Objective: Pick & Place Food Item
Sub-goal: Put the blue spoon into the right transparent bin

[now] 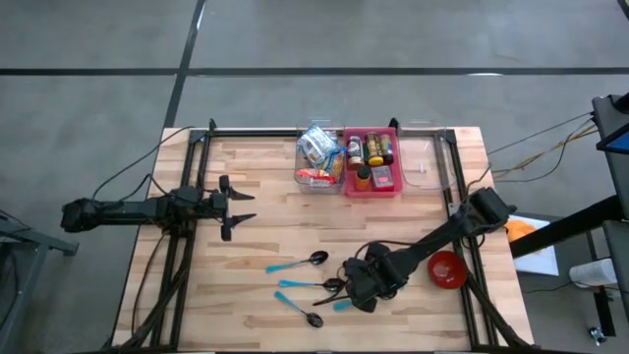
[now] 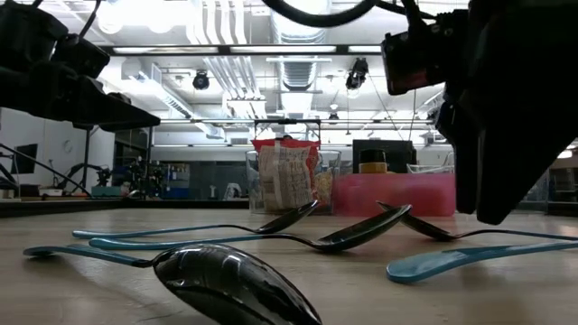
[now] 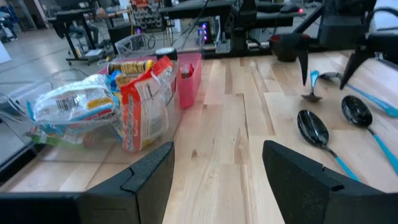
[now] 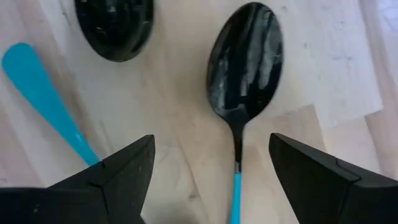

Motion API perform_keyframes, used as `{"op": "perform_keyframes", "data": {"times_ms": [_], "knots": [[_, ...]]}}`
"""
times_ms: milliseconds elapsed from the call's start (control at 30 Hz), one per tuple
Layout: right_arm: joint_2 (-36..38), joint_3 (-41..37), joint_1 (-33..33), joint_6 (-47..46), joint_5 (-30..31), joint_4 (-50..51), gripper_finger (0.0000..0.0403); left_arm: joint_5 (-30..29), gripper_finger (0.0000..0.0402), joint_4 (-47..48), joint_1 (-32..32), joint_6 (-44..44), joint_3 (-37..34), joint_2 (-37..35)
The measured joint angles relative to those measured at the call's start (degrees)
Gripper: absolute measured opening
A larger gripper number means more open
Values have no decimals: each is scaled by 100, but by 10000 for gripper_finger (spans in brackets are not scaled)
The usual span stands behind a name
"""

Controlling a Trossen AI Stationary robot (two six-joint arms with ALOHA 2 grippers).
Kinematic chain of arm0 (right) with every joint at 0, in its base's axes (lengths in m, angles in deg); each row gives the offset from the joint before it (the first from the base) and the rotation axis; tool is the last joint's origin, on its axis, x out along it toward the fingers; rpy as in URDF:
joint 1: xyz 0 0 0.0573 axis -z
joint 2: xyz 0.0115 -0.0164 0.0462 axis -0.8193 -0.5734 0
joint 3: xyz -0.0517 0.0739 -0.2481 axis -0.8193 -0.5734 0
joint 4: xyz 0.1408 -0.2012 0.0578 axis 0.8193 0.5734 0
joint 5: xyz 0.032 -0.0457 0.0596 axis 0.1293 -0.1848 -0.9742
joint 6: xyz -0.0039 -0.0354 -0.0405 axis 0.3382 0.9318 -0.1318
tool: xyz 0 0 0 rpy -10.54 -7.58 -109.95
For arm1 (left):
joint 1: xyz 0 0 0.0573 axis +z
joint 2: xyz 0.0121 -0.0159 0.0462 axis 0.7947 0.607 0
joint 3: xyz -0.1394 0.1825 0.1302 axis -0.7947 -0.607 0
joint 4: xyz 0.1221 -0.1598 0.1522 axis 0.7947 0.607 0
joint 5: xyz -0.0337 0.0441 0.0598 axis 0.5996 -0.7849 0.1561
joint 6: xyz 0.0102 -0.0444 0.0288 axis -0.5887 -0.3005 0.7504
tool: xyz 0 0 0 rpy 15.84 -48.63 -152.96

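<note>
A pale wood-plank tabletop on a black frame stands on a grey concrete floor; the low view shows a workshop with ceiling lights behind it. The right end effector hangs low over a cluster of spoons, its fingers apart and holding nothing, with one black-bowled spoon lying directly between them in the right wrist view. The left end effector waits over bare tabletop, fingers likewise apart and empty. The food items lie well beyond the right end effector, at the tabletop's far edge: a clear bin of snack packets touches a pink bin of small jars, and the left end effector faces both.

Judged from the task, the step in hand looks like an approach, though the right end effector is set over cutlery, not food. A clean pick would call for centring the open fingers on a single item, descending straight, and closing only once both fingers flank it, so that neighbouring spoons stay undisturbed.

Count: five spoons with blue handles; two filled bins plus one empty clear tray just beside them; one red bowl just beside the right arm. Packets and jars overlap too much to count.
</note>
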Motion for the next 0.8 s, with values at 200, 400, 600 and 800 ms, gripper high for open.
{"op": "perform_keyframes", "data": {"times_ms": [200, 400, 600, 800], "knots": [[127, -275, 25, -93, 18, 10, 313, 2, 244, 2, 1, 0, 0, 25], [128, -507, 27, -96, 17, -214, 312, 2, 244, 2, 0, 2, 0, 25], [155, -704, 132, -235, -146, -459, 312, 0, 244, 2, 1, 3, 0, 25], [172, -732, 377, -151, -638, -533, 312, 0, 244, 2, 0, 17, 0, 25]]}}
